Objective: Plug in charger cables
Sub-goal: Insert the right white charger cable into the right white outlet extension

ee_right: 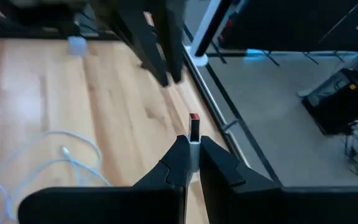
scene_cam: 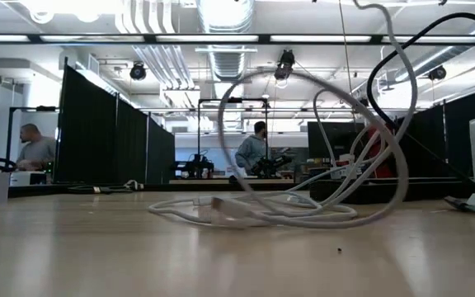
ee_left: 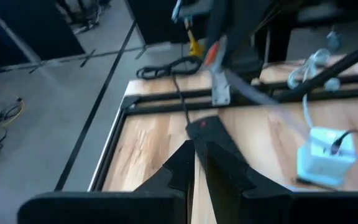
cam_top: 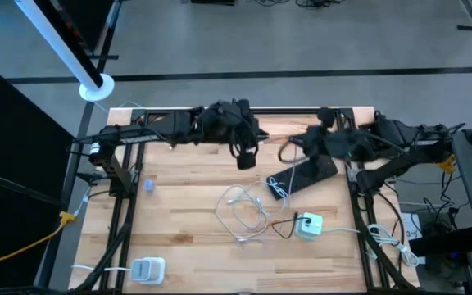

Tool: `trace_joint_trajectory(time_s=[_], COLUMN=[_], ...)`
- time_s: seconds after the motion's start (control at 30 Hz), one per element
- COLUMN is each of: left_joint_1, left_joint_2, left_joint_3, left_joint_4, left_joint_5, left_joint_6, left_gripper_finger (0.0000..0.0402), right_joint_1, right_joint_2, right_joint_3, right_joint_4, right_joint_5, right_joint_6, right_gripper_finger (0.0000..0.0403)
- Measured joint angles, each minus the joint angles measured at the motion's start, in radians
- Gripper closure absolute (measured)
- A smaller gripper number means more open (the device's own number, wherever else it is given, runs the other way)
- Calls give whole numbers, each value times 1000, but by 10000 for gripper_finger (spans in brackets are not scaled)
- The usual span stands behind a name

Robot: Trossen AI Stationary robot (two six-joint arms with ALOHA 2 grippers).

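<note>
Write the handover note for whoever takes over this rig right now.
Left gripper: shut, empty, raised near the table's far edge, centre.
Right gripper: shut, holding the white cable's plug end, just beside it, above the dark flat device.
White charger cable: loose loops mid-table, one end held up in the right gripper.
Black cable: short, runs into the white charger block right of the loops.
Second white charger block: near edge, left.
Done: one black lead appears plugged in.
Left: plug in the white cable.
</note>
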Motion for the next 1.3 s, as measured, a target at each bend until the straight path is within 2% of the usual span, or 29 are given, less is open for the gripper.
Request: trace_joint_trajectory(time_s=[0.2,0.33,0.43,0.53,0.73,0.9,1.07,1.3], left_joint_1=[18,40,57,70,62,54,56,55], left_joint_2=[6,8,5,3,3,3,5,6], left_joint_3=[0,0,0,0,0,0,0,-1], left_joint_4=[79,88,103,104,57,49,-47,-89], left_joint_5=[17,29,77,117,120,124,119,119], left_joint_6=[-3,-41,-52,-41,32,79,106,106], left_gripper_finger=[374,363,350,336,313,298,285,276], right_joint_1=[-92,-119,-120,-118,-119,-118,-118,-118], right_joint_2=[0,0,-1,4,46,101,132,134], right_joint_3=[0,0,0,0,0,0,0,0], right_joint_4=[66,122,118,117,105,63,66,94], right_joint_5=[-92,-155,-176,-178,-176,-175,-174,-122], right_joint_6=[-190,-297,-342,-351,-348,-278,-248,-236], right_gripper_finger=[392,392,392,392,392,392,392,392])
